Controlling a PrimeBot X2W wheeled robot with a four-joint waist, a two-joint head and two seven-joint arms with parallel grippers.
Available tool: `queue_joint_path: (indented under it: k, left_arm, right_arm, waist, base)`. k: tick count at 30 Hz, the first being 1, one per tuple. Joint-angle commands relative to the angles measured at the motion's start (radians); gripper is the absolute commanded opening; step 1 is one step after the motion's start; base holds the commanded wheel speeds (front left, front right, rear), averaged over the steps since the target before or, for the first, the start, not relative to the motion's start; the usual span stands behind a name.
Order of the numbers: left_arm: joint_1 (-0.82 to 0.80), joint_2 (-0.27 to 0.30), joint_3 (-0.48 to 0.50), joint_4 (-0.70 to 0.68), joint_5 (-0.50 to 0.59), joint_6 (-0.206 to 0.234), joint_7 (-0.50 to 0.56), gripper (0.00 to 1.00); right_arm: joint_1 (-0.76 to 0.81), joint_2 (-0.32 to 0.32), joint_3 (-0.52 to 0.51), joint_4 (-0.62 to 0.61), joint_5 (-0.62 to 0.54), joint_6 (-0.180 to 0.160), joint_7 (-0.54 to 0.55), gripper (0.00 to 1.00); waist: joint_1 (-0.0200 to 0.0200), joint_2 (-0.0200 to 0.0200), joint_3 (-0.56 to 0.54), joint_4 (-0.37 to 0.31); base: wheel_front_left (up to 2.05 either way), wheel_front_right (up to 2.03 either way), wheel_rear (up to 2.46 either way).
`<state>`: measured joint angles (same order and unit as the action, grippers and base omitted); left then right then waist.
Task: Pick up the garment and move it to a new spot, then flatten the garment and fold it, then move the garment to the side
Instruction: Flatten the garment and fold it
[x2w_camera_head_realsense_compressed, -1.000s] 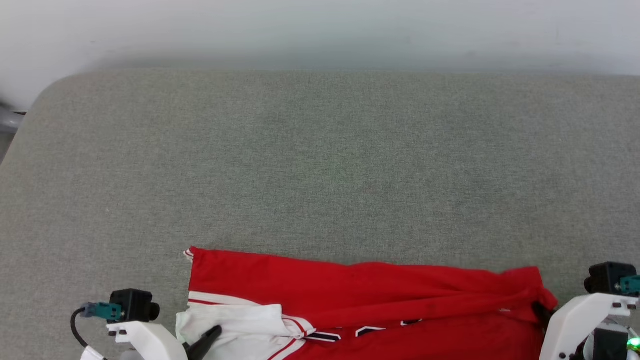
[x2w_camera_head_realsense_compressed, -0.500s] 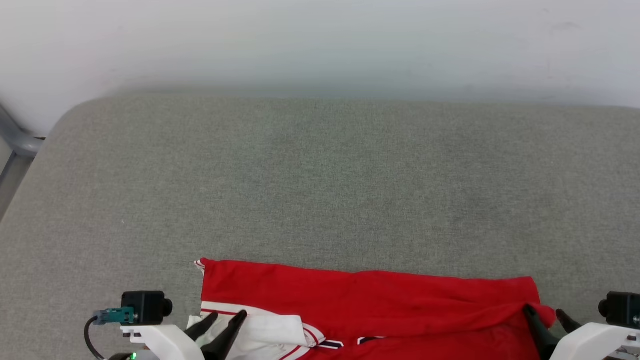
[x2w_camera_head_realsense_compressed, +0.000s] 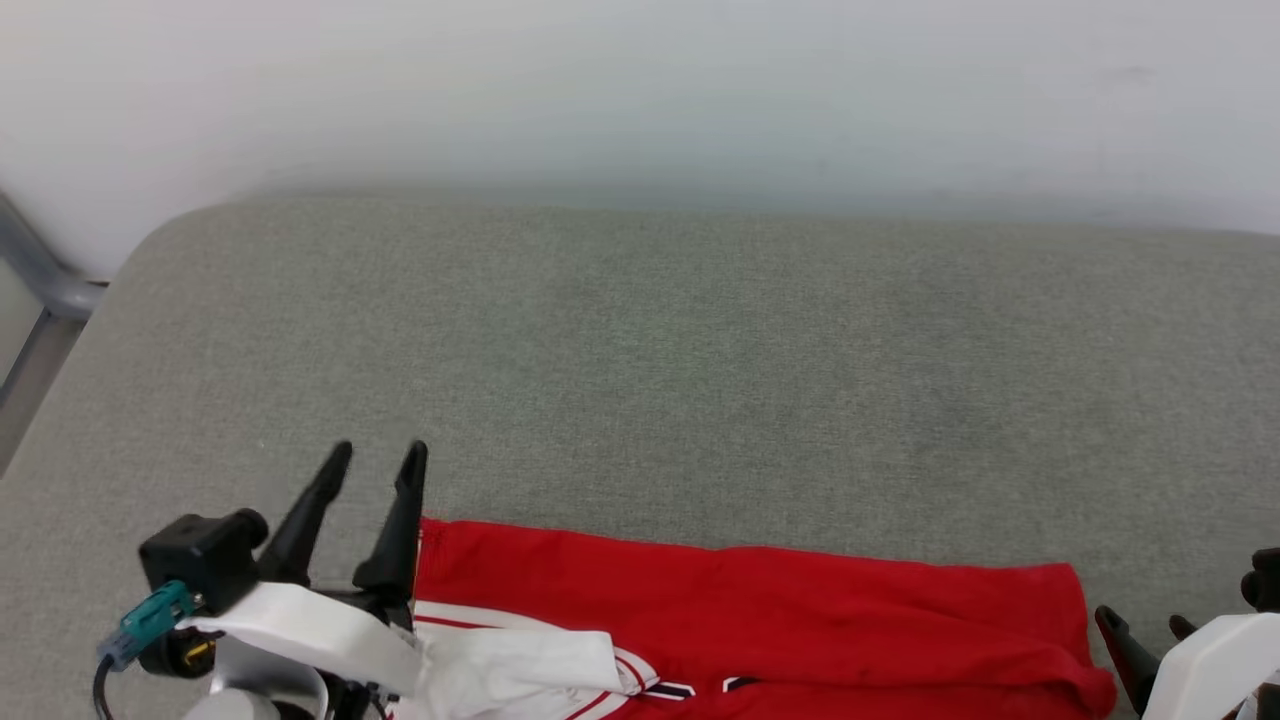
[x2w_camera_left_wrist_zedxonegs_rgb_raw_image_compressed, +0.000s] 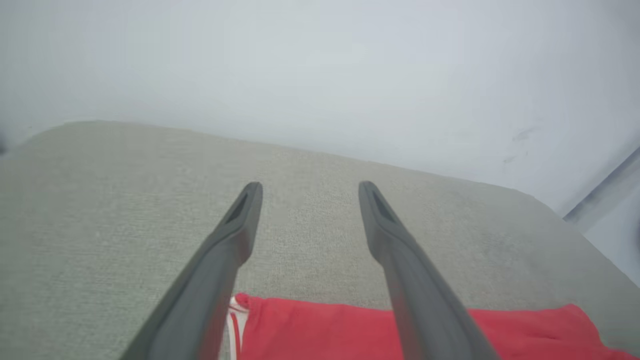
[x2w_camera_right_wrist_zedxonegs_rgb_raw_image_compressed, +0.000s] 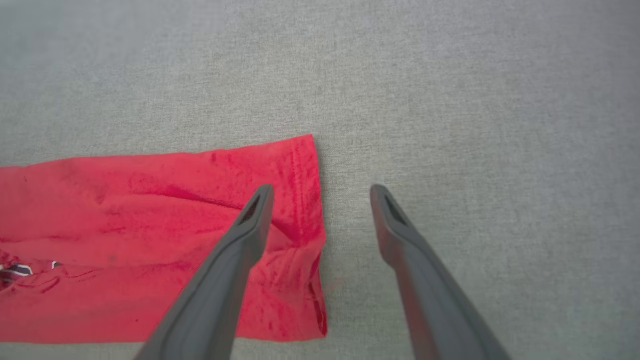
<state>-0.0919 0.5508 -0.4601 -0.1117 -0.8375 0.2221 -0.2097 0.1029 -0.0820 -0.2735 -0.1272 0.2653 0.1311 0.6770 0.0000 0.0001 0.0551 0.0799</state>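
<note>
One red jersey-style short-sleeved shirt (x2w_camera_head_realsense_compressed: 760, 620) is lying in a long folded band on the near part of the grey fabric-covered tabletop (x2w_camera_head_realsense_compressed: 680, 380). Its white sleeve with striped trim and bits of black lettering are showing at its left end. Two grippers are hovering, each with two dark fingers spread wide, gripping nothing. The right gripper (x2w_camera_head_realsense_compressed: 1142, 620) is straddling the shirt's right hem, one finger over red cloth, one over bare tabletop. The left gripper (x2w_camera_head_realsense_compressed: 380, 452) is pointing past the shirt's far left corner.
</note>
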Motion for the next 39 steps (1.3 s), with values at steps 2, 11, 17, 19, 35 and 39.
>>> queue_joint_path:
  k: [2, 11, 17, 19, 35, 39]
  left_arm:
    - [-0.022, -0.019, 0.020, -0.012, 0.046, 0.013, -0.034, 1.00]
    - [-0.033, -0.090, 0.101, -0.063, 0.210, -0.019, -0.056, 1.00]
    - [-0.001, -0.119, 0.110, -0.047, 0.277, -0.065, -0.057, 1.00]
    - [0.006, -0.125, 0.105, -0.035, 0.284, -0.074, -0.057, 1.00]
    - [0.065, -0.106, 0.093, 0.030, 0.325, -0.067, -0.041, 1.00]
    - [0.074, -0.098, 0.092, 0.026, 0.324, -0.064, -0.032, 1.00]
  right_arm:
    - [-0.016, -0.008, 0.004, -0.004, -0.010, -0.001, 0.040, 1.00]
    - [0.000, 0.006, 0.014, 0.070, -0.011, -0.001, 0.095, 1.00]
    - [0.021, 0.024, 0.055, 0.163, 0.036, 0.000, 0.141, 0.81]
    - [0.012, 0.028, 0.064, 0.182, 0.052, 0.000, 0.144, 0.15]
    - [-0.070, -0.070, -0.020, 0.141, 0.074, -0.001, 0.120, 0.00]
    - [-0.057, -0.083, -0.116, 0.138, 0.065, -0.001, 0.135, 0.00]
  waist:
    - [0.0000, -0.0001, 0.022, 0.020]
    - [0.0000, -0.0001, 0.080, 0.073]
    - [0.0000, -0.0001, 0.105, 0.084]
    - [0.0000, -0.0001, 0.110, 0.081]
    - [0.0000, -0.0001, 0.013, 0.019]
    - [0.0000, -0.0001, -0.001, 0.014]
  base:
    - [0.00, 0.00, 0.00]
    - [0.00, 0.00, 0.00]
    - [0.00, 0.00, 0.00]
    - [0.00, 0.00, 0.00]
    - [0.00, 0.00, 0.00]
    - [0.00, 0.00, 0.00]
